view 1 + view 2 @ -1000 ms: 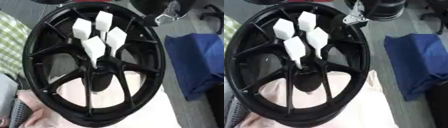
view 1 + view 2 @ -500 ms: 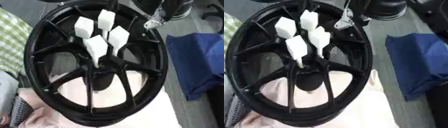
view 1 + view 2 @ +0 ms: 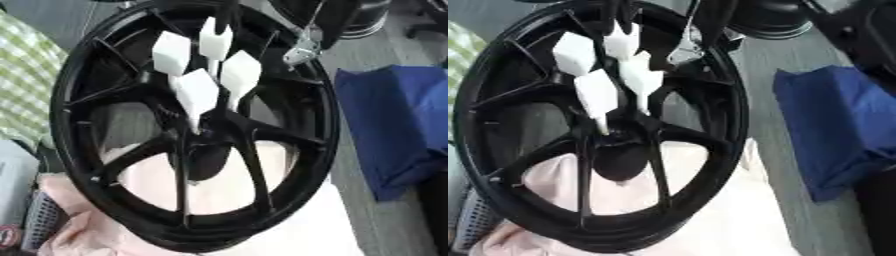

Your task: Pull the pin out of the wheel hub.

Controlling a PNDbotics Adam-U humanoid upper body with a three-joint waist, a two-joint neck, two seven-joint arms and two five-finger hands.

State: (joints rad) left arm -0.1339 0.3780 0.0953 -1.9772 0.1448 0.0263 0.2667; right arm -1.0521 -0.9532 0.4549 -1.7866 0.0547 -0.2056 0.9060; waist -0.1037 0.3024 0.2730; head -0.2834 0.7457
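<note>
A: Where do the pins sit?

B: Four white pins (image 3: 196,95) stand in the centre of the black wheel hub (image 3: 87,90), their blocky heads clustered just above the dark middle bore, stems running down into it. All four are still seated.

A: And the robot hand?

B: The right robot hand (image 3: 302,47) comes in at the upper right of the wheel hub, over the rim, a silvery tip below a black arm. Whether its dark fingers are wide or narrow cannot be told. They are at the back pin's head.

A: What lies around the wheel hub?

B: A pink cloth (image 3: 306,225) shows beneath and through the lower spokes; a blue cloth (image 3: 394,125) lies to the right; a green checked fabric (image 3: 26,90) to the left.
</note>
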